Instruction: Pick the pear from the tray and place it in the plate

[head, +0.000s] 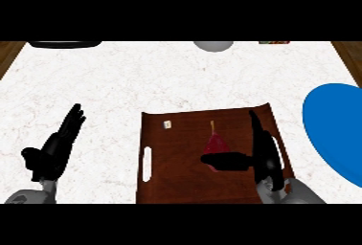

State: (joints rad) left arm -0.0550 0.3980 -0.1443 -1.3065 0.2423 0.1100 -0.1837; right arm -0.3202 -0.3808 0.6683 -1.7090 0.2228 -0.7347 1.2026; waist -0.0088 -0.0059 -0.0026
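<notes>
From the head view, a brown tray (176,177) lies on the pale marbled surface (141,81), and on it, right of centre, sits the dark red pear (216,145) with its thin stem pointing away from the robot, so its long axis runs front to back. The right hand (256,155) is over the tray just beside the fruit: its fingers stretch straight up along the pear's right side while the thumb reaches across over the pear's broad near end, touching or overlapping it, so the hand stands apart and has not closed round the fruit. The pear lies just left of that palm, and this is plainly the nearer hand. The blue plate (336,129) is off to the right of the tray, partly cut by the view's edge, so I judge the carry will go rightward once the fingers close. The left hand (53,150) rests open on the surface, well left of the tray, fingers up. A small pale item (167,124) sits near the tray's far left corner; what it is I cannot tell.
</notes>
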